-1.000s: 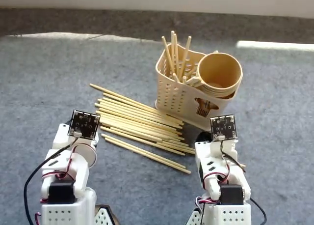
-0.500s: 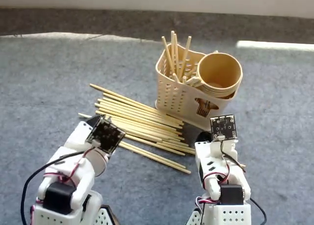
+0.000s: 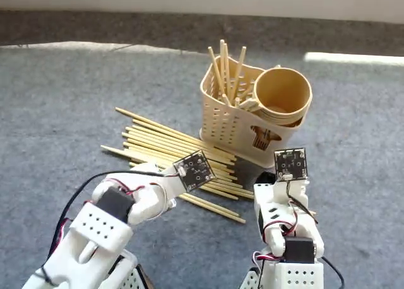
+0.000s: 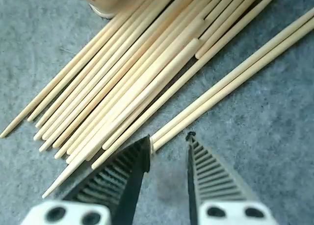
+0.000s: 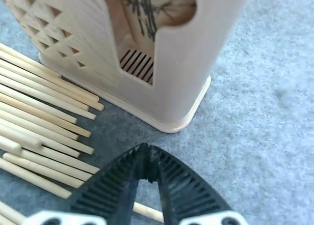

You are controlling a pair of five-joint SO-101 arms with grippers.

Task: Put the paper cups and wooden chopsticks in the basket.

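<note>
Your left arm (image 3: 126,204) leans in over the grey worktop (image 3: 57,106), with its wrist above the near edge of the loose wooden chopsticks (image 3: 170,151). In that arm's wrist view, the left pincer (image 4: 168,142) hangs low over the worktop. It is parted only narrowly and grips nothing. A stray pair (image 4: 230,77) of chopsticks lies side by side, a little apart from the main pile. Their near ends sit right at the mouth of the gap, close against the tip of one finger (image 4: 128,168).

The main pile lies flat on the worktop as a fanned bundle. Its far ends reach to just beside the foot of the basket (image 3: 235,126).

The basket stands upright beyond the pile. Several standing chopsticks (image 3: 226,68) lean in its left part, their tops poking above the rim. The paper cups (image 3: 282,94) sit nested in its right part, tilted with the open mouth facing up and toward you.

Your right arm (image 3: 285,238) stands just in front of the basket. In its wrist view, the right pincer (image 5: 146,168) has its fingers closed against each other with nothing between them, and it points at the basket's lower corner. A lone chopstick (image 5: 147,212) lies on the worktop beneath those fingers.
</note>
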